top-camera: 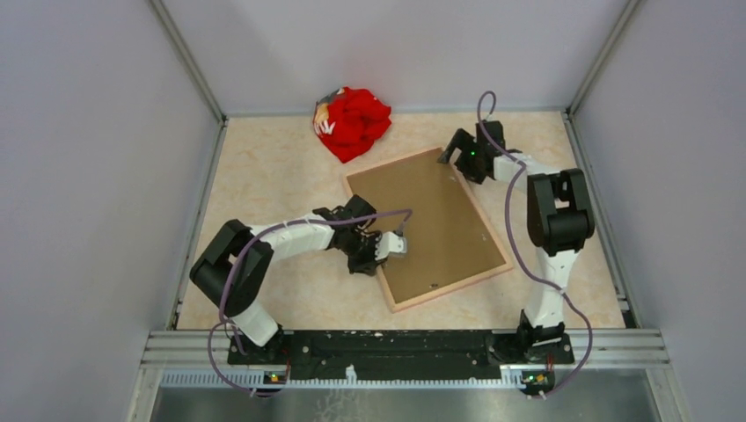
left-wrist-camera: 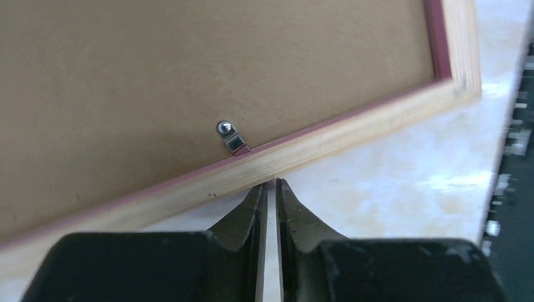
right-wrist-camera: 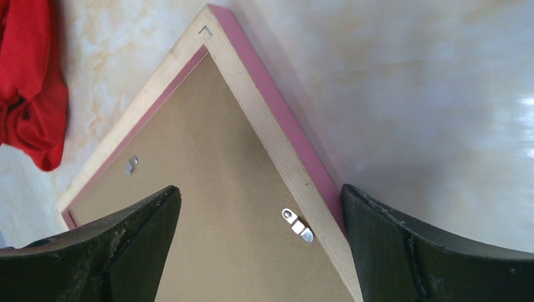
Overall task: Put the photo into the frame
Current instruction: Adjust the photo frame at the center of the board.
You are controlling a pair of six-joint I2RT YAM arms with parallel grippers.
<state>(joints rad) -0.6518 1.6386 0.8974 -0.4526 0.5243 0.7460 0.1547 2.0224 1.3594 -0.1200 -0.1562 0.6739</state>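
Grey walls [top-camera: 88, 176] are enclosing the marbled table [top-camera: 264, 176]. The frame [top-camera: 431, 224] is lying back-up, right of centre. The left tool [top-camera: 398, 245], clenched empty, is nosing its left edge; the right tool [top-camera: 449, 151], spread wide, is straddling its far corner.

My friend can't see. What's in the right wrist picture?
A corner of the frame lies back-up on the table under the open right gripper. Two metal clips sit on its brown backing; red cloth lies at left.

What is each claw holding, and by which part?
Nothing. The left claw is shut, tips at the frame edge; the right claw is open over its corner.
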